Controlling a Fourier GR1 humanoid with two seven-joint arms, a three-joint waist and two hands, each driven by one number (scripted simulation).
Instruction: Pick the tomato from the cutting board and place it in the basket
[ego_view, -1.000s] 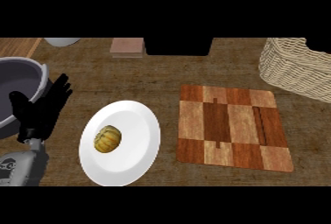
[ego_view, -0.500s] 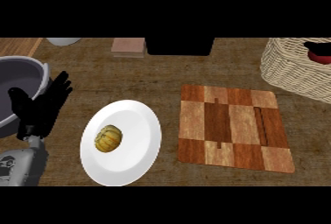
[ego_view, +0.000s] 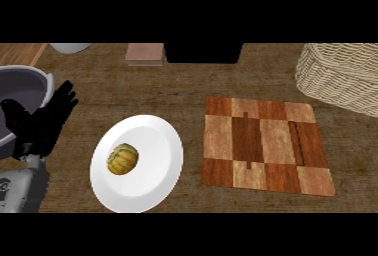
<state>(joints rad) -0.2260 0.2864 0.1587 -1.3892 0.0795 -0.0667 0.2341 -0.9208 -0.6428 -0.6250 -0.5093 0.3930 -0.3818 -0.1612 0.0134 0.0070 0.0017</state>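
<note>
The wooden cutting board (ego_view: 266, 145) lies right of centre with nothing on it. No tomato shows anywhere in the head view. The woven basket (ego_view: 339, 75) stands at the upper right, cut off by the picture's edge, and its inside is hidden. My left hand (ego_view: 40, 125) rests open at the far left with its fingers up, far from both board and basket. My right hand is out of view.
A white plate (ego_view: 151, 180) left of the board carries a small yellow ribbed squash (ego_view: 122, 159). A grey pot (ego_view: 18, 87) stands behind my left hand. At the back are a pinkish block (ego_view: 145, 54), a black box (ego_view: 204, 52) and a pale bowl (ego_view: 70, 47).
Half a second ago a dark shape with some red showed over the basket's right rim; it is gone now. My left hand has moved slightly to the left.
</note>
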